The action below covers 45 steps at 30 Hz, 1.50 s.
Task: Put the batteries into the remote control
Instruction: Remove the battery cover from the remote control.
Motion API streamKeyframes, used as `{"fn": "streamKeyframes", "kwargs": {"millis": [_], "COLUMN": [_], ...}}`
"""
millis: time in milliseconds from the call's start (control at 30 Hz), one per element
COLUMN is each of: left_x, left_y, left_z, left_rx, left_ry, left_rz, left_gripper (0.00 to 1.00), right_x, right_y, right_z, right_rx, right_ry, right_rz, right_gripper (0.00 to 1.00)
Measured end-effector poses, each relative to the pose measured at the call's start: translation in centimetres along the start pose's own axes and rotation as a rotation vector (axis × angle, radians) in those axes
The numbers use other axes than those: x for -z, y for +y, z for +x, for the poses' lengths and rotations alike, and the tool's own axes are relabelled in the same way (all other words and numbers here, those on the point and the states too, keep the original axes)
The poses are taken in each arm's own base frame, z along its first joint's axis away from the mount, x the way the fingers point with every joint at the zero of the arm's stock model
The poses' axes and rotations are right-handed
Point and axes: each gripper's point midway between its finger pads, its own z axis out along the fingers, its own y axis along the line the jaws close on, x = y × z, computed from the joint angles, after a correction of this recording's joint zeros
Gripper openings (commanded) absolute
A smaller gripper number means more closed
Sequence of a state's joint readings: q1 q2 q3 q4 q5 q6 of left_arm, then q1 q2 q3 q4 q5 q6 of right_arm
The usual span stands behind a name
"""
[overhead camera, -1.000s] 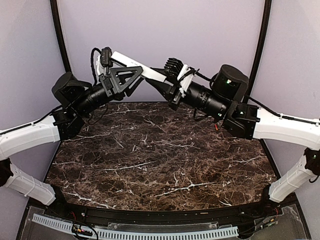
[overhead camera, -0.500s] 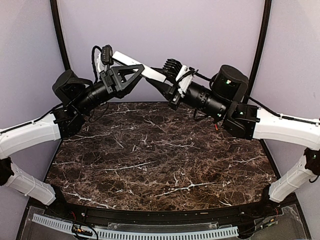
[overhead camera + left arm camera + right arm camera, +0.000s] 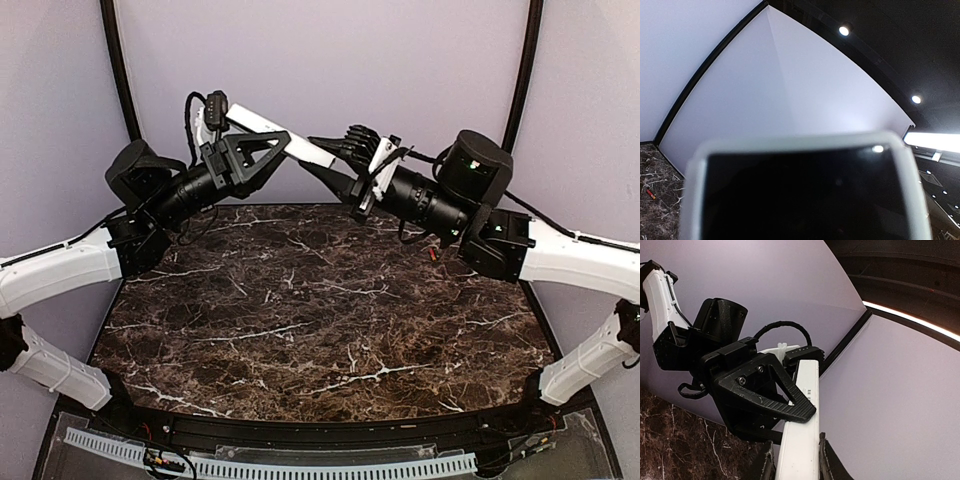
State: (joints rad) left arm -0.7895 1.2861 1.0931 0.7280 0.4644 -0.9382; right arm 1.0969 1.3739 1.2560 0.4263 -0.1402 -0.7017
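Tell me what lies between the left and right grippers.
Only the remote control: the left gripper and right gripper both clamp it, a short white stretch bridging them. The top and right wrist views show it.

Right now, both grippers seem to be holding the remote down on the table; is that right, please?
Not quite. The left gripper and right gripper do both hold the remote, but it is raised in the air above the table, not down on it. The top view shows this.
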Motion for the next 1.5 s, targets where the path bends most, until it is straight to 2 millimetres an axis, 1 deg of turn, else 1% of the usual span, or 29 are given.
{"fn": "streamKeyframes", "kwargs": {"millis": [33, 67, 133, 167, 200, 233, 333, 400, 500, 633, 700, 800, 900, 1033, 1167, 1233, 1500], "left_x": [0.0, 0.0, 0.0, 0.0, -0.1, -0.1, -0.1, -0.2, 0.1, 0.3, 0.4, 0.4, 0.4, 0.4, 0.4, 0.4, 0.5], "left_y": [-0.1, -0.1, -0.1, -0.2, -0.2, -0.1, -0.1, 0.0, -0.3, -0.8, -1.0, -1.2, -1.2, -1.2, -1.2, -1.1, -1.3], "left_z": [0.0, 0.0, 0.0, 0.0, 0.1, 0.1, 0.4, 0.7, 0.3, -0.2, -0.4, -0.5, -0.6, -0.6, -0.5, -0.5, -0.6], "left_rx": [0.000, 0.000, 0.000, 0.001, 0.001, 0.002, 0.007, 0.010, 0.000, -0.012, -0.016, -0.019, -0.020, -0.020, -0.026, -0.029, -0.043], "left_ry": [-0.001, -0.002, -0.002, -0.001, 0.000, 0.001, 0.009, 0.018, 0.007, -0.006, -0.012, -0.017, -0.018, -0.018, -0.018, -0.017, -0.019], "left_rz": [0.002, 0.002, 0.004, 0.005, 0.004, 0.003, 0.000, -0.002, -0.002, 0.006, 0.010, 0.015, 0.016, 0.017, 0.015, 0.014, 0.016], "left_gripper": [0.00, 0.00, 0.00, 0.00, 0.00, 0.00, 0.00, 0.00, 0.00, 0.00, 0.00, 0.00, 0.00, 0.00, 0.00, 0.00, 0.00], "right_x": [0.1, 0.1, 0.2, 0.3, 0.3, 0.4, 0.8, 1.0, 1.9, 2.9, 3.1, 3.4, 3.4, 3.5, 3.6, 3.6, 3.4], "right_y": [-0.1, -0.2, -0.3, -0.2, -0.2, -0.2, 0.0, 0.1, 0.5, 0.5, 0.4, 0.4, 0.4, 0.1, -0.3, -0.4, -1.8], "right_z": [0.0, -0.1, -0.1, 0.0, 0.0, 0.1, 0.1, 0.3, 1.0, 1.1, 1.1, 1.3, 1.7, 2.1, 2.4, 2.5, 1.0], "right_rx": [0.000, 0.002, -0.005, -0.004, -0.002, -0.003, -0.008, -0.014, -0.023, -0.026, -0.027, -0.028, -0.024, -0.015, -0.003, 0.004, 0.018], "right_ry": [0.002, 0.003, 0.008, 0.011, 0.013, 0.015, 0.023, 0.032, 0.070, 0.092, 0.101, 0.115, 0.136, 0.156, 0.174, 0.179, 0.160], "right_rz": [0.004, 0.006, 0.008, 0.007, 0.007, 0.008, 0.008, 0.003, -0.010, -0.010, -0.009, -0.009, -0.006, 0.016, 0.032, 0.030, 0.044], "right_gripper": [0.23, 0.18, 0.07, 0.08, 0.13, 0.21, 0.32, 0.36, 0.38, 0.40, 0.42, 0.47, 0.48, 0.45, 0.33, 0.30, 0.27]}}
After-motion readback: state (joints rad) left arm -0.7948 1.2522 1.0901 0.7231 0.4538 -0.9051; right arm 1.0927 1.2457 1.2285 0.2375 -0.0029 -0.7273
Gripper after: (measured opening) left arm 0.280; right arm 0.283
